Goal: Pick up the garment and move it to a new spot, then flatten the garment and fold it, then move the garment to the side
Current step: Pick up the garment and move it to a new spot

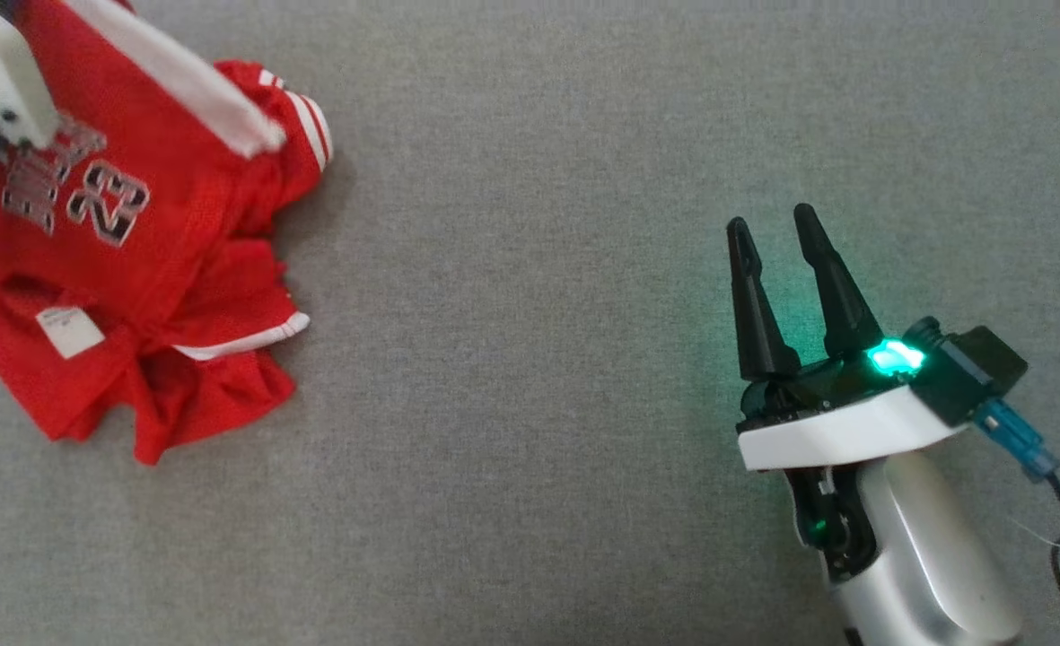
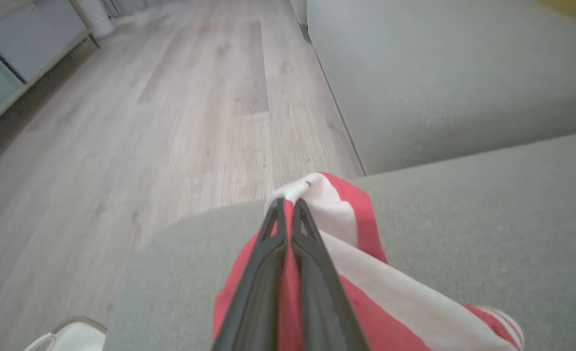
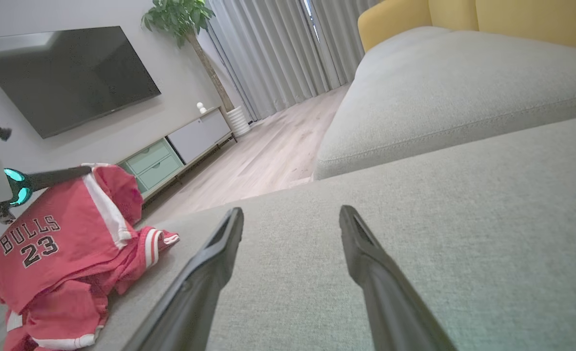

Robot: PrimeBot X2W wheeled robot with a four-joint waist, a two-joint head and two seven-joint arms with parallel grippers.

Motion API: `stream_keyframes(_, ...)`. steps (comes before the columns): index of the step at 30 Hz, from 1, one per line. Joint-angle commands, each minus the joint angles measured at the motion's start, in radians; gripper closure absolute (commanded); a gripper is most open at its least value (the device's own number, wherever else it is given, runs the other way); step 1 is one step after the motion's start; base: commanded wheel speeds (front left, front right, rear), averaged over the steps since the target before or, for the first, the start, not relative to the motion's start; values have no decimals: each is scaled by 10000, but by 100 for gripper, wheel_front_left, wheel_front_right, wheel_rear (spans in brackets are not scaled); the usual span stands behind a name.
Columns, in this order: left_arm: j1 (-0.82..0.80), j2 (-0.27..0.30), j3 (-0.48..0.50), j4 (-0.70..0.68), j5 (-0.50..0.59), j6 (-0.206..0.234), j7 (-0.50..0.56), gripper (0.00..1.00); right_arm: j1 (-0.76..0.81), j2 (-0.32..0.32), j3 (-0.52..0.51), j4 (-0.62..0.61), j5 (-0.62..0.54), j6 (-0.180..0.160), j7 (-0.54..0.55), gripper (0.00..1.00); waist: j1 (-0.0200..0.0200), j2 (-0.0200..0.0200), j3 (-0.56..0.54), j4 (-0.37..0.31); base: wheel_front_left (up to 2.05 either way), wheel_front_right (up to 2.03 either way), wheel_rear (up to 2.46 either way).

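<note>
The garment (image 1: pixel 126 296), a red jersey lettered "BULLS 23" with white trim, lies crumpled at the left end of the grey sofa cushion (image 1: pixel 530 359), close to the cushion's edge above the wooden floor (image 2: pixel 170 122). Its lower folds and a small white label rest on the cushion, while a white-and-red band is pulled up from the heap. The left hand (image 2: pixel 288 202) is closed tight on that band, its two dark fingers pressed together with the cloth pinched at the tips. In the right wrist view one of that hand's fingers reaches in level from the left to the jersey's top edge. The right hand (image 1: pixel 770 218) hovers well apart from the garment, over the bare cushion at the right. Its fingers are spread wide with nothing between them, and a green light glows on its wrist. Beyond the cushion stand a dark wall-mounted television (image 3: pixel 68 73), a low cabinet (image 3: pixel 185 146), a potted plant (image 3: pixel 180 14) and grey curtains (image 3: pixel 278 53).
</note>
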Motion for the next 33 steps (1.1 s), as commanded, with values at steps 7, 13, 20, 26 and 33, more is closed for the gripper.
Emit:
stream_keyframes(7, -567, 620, 772, -804, -62, 75, -1196, 100, 205, -3, 124, -119, 259, -7, -107, 0, 0, 0, -985, 244, 0, 0, 0)
stream_keyframes(13, -209, 385, 925, -2192, -268, 289, -1714, 100, 370, -3, 103, -34, 428, -7, -107, 0, 0, 0, -1619, 272, 0, 0, 0)
stream_keyframes(20, 621, -185, 926, -4416, -640, 983, -1720, 100, 431, -3, 75, -105, 566, -7, -107, 0, 0, 0, -2148, -182, 0, 0, 0)
stream_keyframes(26, 1174, -1005, 582, -6023, -747, 1707, -1568, 100, 332, -3, 100, -258, 745, -7, -107, 0, 0, 0, -2216, -983, 0, 0, 0)
stream_keyframes(33, 1082, -1947, 42, -6490, -609, 2229, -1369, 100, -21, -3, 308, -669, 1141, -7, -107, 0, 0, 0, -1729, -2276, 0, 0, 0)
